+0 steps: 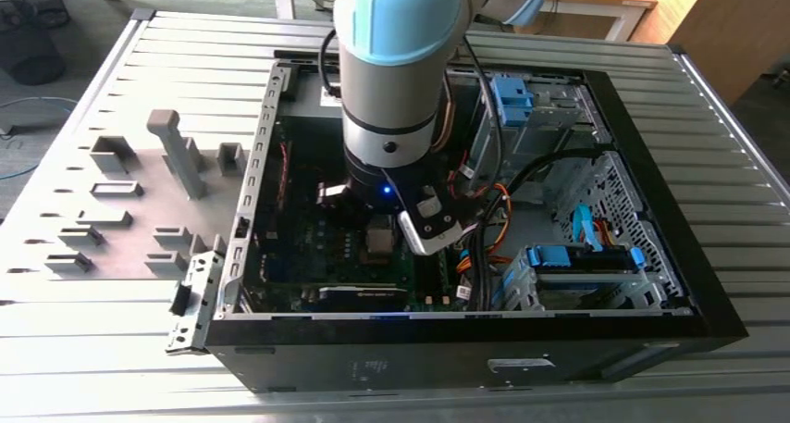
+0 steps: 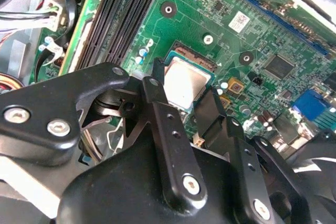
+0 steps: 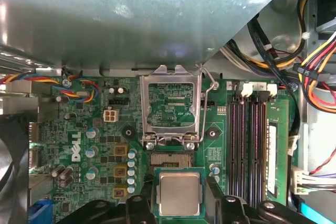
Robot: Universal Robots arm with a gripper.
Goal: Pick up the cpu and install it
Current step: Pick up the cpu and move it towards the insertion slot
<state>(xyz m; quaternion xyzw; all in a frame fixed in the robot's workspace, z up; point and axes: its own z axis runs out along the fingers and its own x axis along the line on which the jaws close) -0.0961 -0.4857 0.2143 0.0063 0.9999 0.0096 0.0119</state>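
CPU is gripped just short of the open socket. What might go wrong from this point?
1. The cpu sits between the jaws, offset from the open socket. If it goes down misaligned or tilted, it may bend the socket's contacts.
2. The raised bracket and its lever stand just beyond the socket, so the jaws might clip them.
3. The jaws hold only the chip's edges, so it could slip.

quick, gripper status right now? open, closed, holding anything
Gripper: closed on the cpu, fingers against two opposite edges, holding it just by the open socket on the motherboard.
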